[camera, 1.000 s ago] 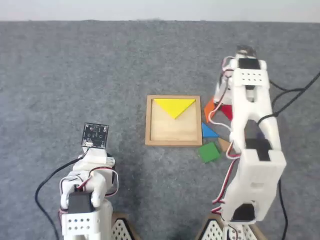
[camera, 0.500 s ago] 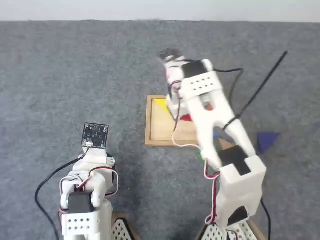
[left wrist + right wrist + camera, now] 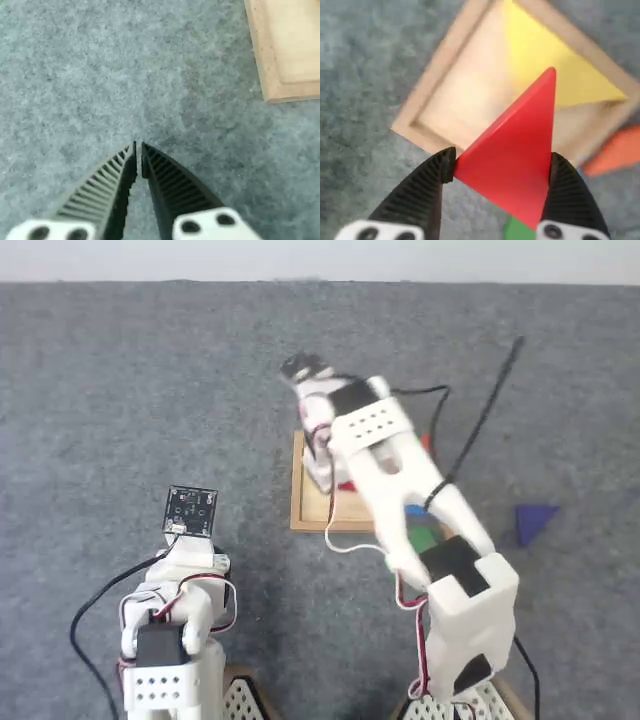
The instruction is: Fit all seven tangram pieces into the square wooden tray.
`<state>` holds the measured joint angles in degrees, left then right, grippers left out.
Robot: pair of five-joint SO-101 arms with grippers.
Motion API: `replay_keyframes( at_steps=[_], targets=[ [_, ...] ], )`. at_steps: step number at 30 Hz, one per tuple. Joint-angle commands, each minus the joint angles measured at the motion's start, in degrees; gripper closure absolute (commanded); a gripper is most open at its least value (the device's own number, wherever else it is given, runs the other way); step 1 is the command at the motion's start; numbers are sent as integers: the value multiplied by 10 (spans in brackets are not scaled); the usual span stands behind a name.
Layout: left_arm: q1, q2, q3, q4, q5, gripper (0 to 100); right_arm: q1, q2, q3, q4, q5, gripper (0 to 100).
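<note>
My right gripper [image 3: 502, 162] is shut on a red triangle [image 3: 515, 155], held above the square wooden tray [image 3: 422, 107]. A yellow triangle [image 3: 545, 75] lies inside the tray along one side. In the high view the right arm [image 3: 375, 440] stretches over the tray [image 3: 298, 490], and a sliver of the red triangle [image 3: 347, 485] shows under it. Beside the tray on the right lie a blue piece [image 3: 418, 511], a green piece [image 3: 426, 535] and an orange piece [image 3: 620, 150]. My left gripper [image 3: 138, 146] is shut and empty over bare carpet, near a tray corner [image 3: 280, 75].
A purple triangle [image 3: 533, 520] lies alone on the grey carpet, far right of the tray. The left arm [image 3: 175, 610] sits folded at the lower left. Open carpet stretches behind and to the left of the tray.
The right arm has swung left from the loose pieces to above the tray, carrying the red triangle. The purple triangle now lies uncovered at the right. The left arm has not moved.
</note>
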<state>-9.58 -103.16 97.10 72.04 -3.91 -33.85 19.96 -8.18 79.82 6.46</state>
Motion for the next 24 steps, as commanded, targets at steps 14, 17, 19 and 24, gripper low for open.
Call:
replay_keyframes(
  at_steps=[14, 17, 19, 24],
  targets=[
    [3, -10, -6, 2, -1, 979, -2, 12, 10, -64, 336, 829],
    [3, -10, -6, 2, -1, 979, 10, 12, 11, -65, 324, 829],
    [3, -10, -6, 2, -1, 979, 17, 12, 11, -65, 330, 829],
    [3, -10, -6, 2, -1, 979, 22, 13, 10, -69, 243, 829]
  ],
)
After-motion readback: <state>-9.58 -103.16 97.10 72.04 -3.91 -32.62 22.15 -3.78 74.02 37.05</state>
